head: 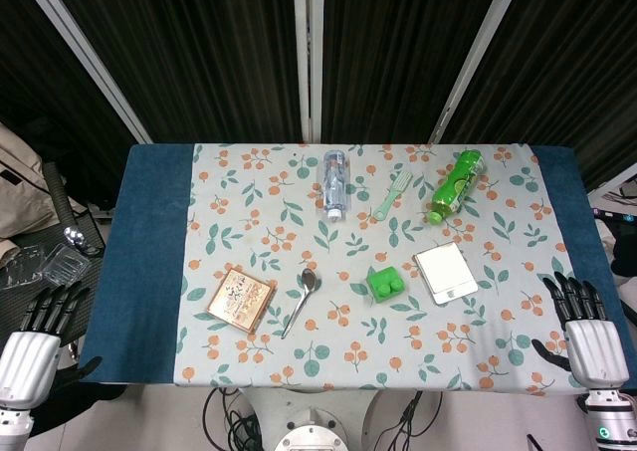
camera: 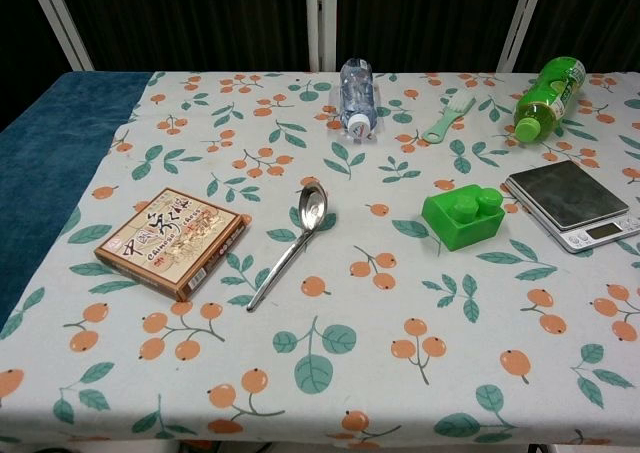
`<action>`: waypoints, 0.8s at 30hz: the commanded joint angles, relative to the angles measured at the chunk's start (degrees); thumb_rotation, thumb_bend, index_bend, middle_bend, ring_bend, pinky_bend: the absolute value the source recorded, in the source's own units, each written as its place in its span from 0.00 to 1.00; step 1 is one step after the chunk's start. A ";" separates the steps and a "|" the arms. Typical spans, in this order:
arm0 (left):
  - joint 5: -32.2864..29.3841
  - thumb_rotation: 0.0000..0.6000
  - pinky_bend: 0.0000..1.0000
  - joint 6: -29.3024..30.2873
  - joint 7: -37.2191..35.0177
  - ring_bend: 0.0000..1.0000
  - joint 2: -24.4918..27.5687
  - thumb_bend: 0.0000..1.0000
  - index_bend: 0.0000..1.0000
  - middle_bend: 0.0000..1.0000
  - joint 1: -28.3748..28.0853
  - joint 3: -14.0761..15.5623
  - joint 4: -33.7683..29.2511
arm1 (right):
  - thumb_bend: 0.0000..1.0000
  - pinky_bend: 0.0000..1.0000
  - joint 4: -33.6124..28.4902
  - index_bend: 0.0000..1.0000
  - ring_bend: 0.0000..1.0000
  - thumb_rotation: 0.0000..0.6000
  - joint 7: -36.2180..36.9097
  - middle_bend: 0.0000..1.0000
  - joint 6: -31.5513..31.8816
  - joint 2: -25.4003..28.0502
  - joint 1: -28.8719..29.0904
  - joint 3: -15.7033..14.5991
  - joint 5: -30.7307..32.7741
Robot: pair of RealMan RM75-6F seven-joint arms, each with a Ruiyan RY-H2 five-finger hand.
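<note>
Head view from above and chest view from the front of a table (head: 149,272) covered by a floral cloth (head: 299,361). No work on the objects appears begun: both hands rest at the bottom corners of the head view, each empty with fingers extended and spread, the left hand (head: 35,337) off the table's lower-left edge, the right hand (head: 585,332) over the blue margin at lower right; neither shows in the chest view. Nothing is held or touched, so every handling step seems left to do. Nearest the right hand lies one small scale (head: 446,272), right of centre; nearest the left hand, one flat box (head: 241,299) at lower left of the cloth. Count of the other items: one metal spoon (head: 301,300) just right of the box, one green block (head: 386,284) at centre, one clear bottle (head: 334,183) and one green bottle (head: 456,184) lying in the upper part, and one pale green fork (head: 393,193) between them.
</note>
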 commanded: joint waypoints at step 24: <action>0.16 1.00 0.00 -0.70 0.11 0.00 -1.16 0.06 0.03 0.03 -0.29 0.13 0.66 | 0.45 0.00 -4.78 0.00 0.00 1.00 -14.56 0.05 -13.26 -2.63 8.13 -3.12 -5.34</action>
